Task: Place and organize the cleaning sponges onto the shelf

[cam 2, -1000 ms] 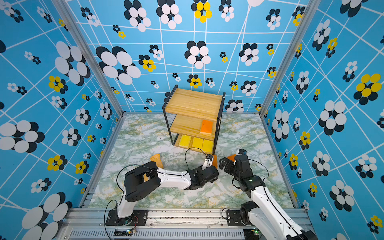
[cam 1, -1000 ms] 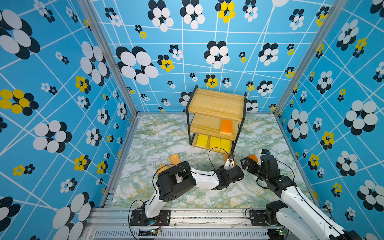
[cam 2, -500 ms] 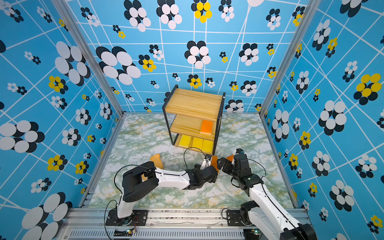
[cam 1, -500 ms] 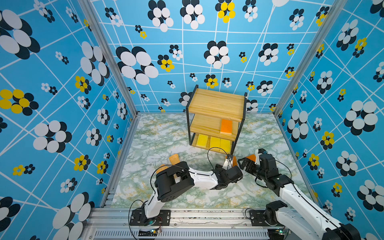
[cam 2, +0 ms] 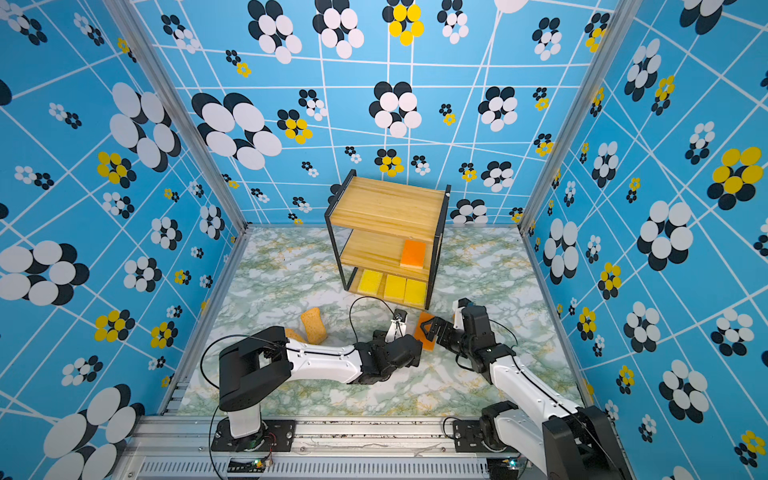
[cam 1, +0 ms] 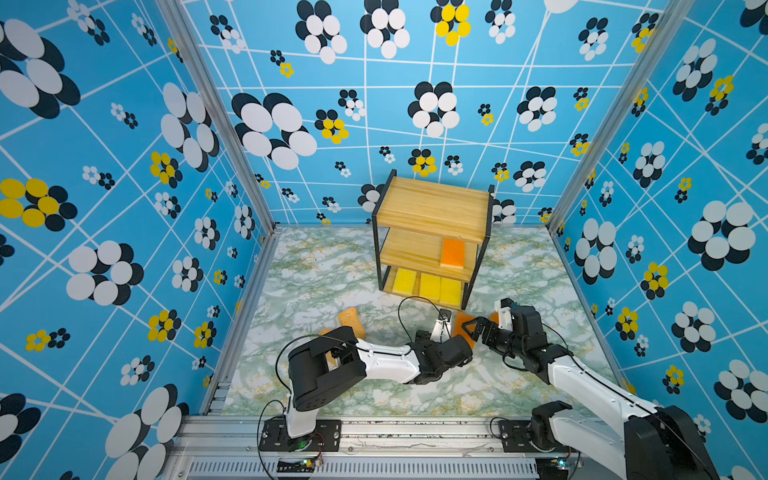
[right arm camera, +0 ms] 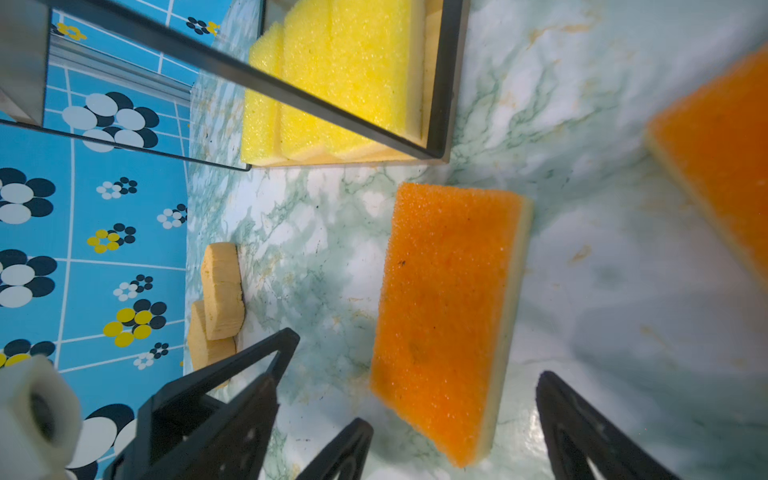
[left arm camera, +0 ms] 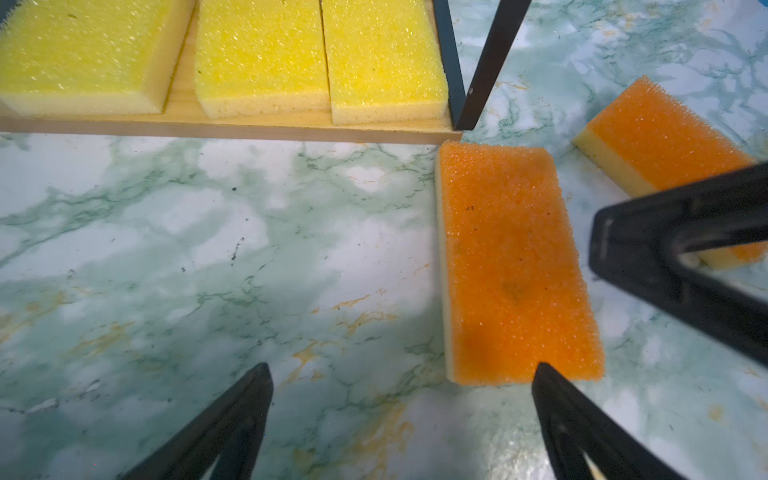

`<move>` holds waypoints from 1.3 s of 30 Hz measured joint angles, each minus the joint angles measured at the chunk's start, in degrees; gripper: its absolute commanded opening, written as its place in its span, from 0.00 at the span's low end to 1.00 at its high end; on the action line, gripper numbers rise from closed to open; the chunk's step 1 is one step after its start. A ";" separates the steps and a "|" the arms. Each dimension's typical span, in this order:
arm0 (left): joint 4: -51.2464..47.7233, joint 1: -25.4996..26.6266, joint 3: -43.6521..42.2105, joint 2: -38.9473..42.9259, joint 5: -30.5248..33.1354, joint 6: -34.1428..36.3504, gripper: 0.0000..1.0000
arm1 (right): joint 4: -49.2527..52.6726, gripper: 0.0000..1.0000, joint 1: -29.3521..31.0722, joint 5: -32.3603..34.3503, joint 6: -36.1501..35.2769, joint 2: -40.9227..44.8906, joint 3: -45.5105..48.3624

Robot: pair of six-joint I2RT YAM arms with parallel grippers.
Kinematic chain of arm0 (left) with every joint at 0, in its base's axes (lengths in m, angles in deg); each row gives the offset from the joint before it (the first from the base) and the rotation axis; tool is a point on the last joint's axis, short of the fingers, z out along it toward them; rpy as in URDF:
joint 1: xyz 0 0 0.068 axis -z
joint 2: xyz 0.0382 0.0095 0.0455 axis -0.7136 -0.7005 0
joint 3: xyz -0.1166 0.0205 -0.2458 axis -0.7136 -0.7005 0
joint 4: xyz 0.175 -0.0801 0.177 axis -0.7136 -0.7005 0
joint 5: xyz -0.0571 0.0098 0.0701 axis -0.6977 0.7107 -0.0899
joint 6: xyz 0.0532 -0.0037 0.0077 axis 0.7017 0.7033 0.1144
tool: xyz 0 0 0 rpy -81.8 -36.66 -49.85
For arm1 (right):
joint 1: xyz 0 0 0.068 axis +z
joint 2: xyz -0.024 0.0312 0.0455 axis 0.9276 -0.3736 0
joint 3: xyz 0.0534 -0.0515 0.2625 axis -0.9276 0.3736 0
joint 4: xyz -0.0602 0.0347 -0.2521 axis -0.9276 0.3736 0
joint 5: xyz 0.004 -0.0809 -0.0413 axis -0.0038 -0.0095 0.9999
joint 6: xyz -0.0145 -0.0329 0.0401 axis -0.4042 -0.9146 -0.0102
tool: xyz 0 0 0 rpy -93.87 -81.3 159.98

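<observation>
The shelf [cam 1: 432, 205] stands at the back of the table. Three yellow sponges [cam 1: 428, 286] lie in a row on its bottom board, and one orange sponge [cam 1: 452, 252] lies on the middle board. Another orange sponge [left arm camera: 515, 266] lies flat on the table at the shelf's front corner. My left gripper [left arm camera: 401, 374] is open just short of it, one fingertip at its near end. My right gripper [right arm camera: 453, 405] is open too, with the near end of this sponge [right arm camera: 449, 299] between its fingers. A second loose orange sponge [left arm camera: 665, 166] lies beside it. Two tan sponges [cam 2: 313, 326] lie to the left.
The shelf's black frame leg [left arm camera: 478, 83] stands right beside the loose orange sponge. Both arms crowd together in front of the shelf [cam 2: 386, 203]. The second tan sponge [cam 2: 293, 334] is partly hidden by the left arm. Patterned blue walls close in the table on three sides.
My left gripper has gone from half open to fully open beside the orange sponge. My right gripper has moved left and closer to that sponge.
</observation>
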 measured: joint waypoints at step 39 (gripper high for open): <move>19.39 0.04 -11.08 5.29 -9.29 20.61 0.99 | 7.52 0.99 -1.51 2.64 2.12 11.23 -2.67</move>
